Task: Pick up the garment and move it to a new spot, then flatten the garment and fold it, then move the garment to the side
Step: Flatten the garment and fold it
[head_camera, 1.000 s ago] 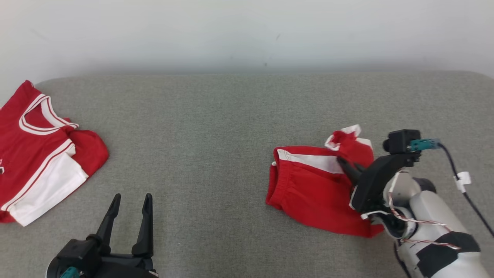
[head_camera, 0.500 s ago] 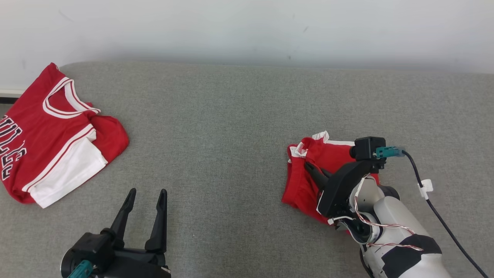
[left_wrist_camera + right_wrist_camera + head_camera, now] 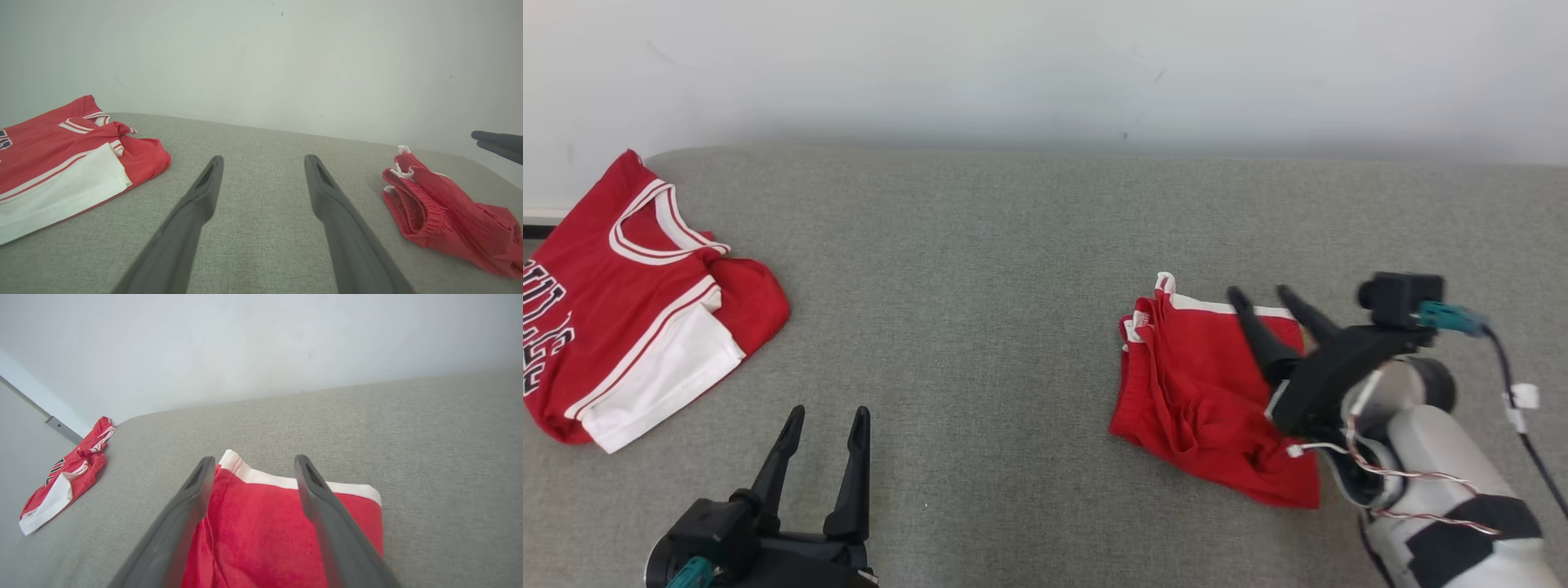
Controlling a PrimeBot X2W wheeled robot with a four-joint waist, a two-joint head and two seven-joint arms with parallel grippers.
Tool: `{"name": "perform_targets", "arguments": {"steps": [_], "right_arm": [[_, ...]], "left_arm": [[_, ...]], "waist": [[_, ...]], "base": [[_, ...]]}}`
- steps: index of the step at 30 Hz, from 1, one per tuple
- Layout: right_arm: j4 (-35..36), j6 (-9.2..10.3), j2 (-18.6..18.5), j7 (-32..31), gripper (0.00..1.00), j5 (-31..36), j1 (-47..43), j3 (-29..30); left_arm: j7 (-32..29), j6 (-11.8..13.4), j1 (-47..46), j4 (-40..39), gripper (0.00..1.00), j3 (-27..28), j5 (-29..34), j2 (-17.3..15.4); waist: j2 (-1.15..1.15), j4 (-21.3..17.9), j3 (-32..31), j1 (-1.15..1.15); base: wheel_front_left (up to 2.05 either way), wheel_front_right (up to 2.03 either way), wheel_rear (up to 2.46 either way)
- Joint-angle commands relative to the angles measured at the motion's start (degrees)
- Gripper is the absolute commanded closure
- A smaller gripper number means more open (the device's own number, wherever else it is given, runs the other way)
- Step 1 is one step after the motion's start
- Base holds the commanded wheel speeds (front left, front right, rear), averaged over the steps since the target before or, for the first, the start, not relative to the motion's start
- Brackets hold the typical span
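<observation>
Red mesh shorts lie bunched and loosely doubled over at the right of the head view, on the grey upholstered surface; the white-trimmed hem faces the top of the frame and the gathered waistband faces left; the right gripper hangs over their upper right part, fingers spread, nothing between them; the left gripper sits at the lower left, equally spread and empty, well apart from the shorts; a red and white jersey lies at the left edge. The cloth looks light, limp and slightly slick, not fragile; lifted by one layer it would likely sag and unfold; pinching through every layer at the thicker waistband seems the surest hold.
</observation>
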State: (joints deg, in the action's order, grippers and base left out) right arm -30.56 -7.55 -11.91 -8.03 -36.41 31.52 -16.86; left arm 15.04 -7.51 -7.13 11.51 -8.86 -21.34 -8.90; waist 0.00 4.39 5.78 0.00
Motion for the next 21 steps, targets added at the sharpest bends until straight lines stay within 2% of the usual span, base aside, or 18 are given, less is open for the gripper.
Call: {"name": "perform_targets", "arguments": {"steps": [1,5,11,12,13,14,15,21], "right_arm": [[1.31,0.13,-1.47,1.53,0.00,-0.24,-1.49,1.32],[3.68,0.14,-3.89,5.34,0.00,1.63,-4.94,4.37],[5.65,0.14,-3.69,11.06,0.00,4.29,-10.94,8.53],[5.81,0.14,-3.11,12.05,0.20,4.54,-11.97,9.08],[5.81,0.14,-3.11,12.05,0.20,4.54,-11.97,9.08],[5.87,0.14,-2.72,12.96,0.72,4.98,-12.74,9.62],[5.95,0.14,-2.41,13.82,1.00,5.39,-13.49,9.85],[3.84,0.14,-1.29,16.81,1.00,7.66,-14.08,8.79]], "left_arm": [[0.21,0.04,0.84,-0.32,0.00,0.32,0.13,0.06],[0.21,0.05,1.36,-0.68,0.00,0.90,0.27,-0.23],[0.21,0.05,1.73,-1.53,0.00,1.61,0.72,-0.63],[0.20,0.05,1.74,-1.66,0.00,1.84,0.74,-0.73],[0.20,0.05,1.74,-1.66,0.00,1.84,0.74,-0.73],[0.21,0.05,1.73,-1.77,0.00,2.02,0.77,-0.78],[0.21,0.05,1.72,-1.85,0.00,2.17,0.88,-0.88],[0.21,0.05,0.87,-2.10,0.00,2.62,1.05,-1.66]], "waist": [[0.00,-0.55,-0.23,0.00],[0.00,-1.10,-0.10,0.00],[0.00,-1.11,0.42,0.00],[0.00,-1.09,0.52,0.00],[0.00,-1.09,0.52,0.00],[0.00,-1.05,0.63,0.00],[0.00,-1.01,0.75,0.00],[0.00,-0.50,1.48,0.00]], "base": [[0.00,0.00,0.00],[0.00,0.00,0.00],[0.00,0.00,0.00],[0.00,0.00,0.00],[0.00,0.00,0.00],[0.00,0.00,0.00],[0.00,0.00,0.00],[0.00,0.00,0.00]]}}
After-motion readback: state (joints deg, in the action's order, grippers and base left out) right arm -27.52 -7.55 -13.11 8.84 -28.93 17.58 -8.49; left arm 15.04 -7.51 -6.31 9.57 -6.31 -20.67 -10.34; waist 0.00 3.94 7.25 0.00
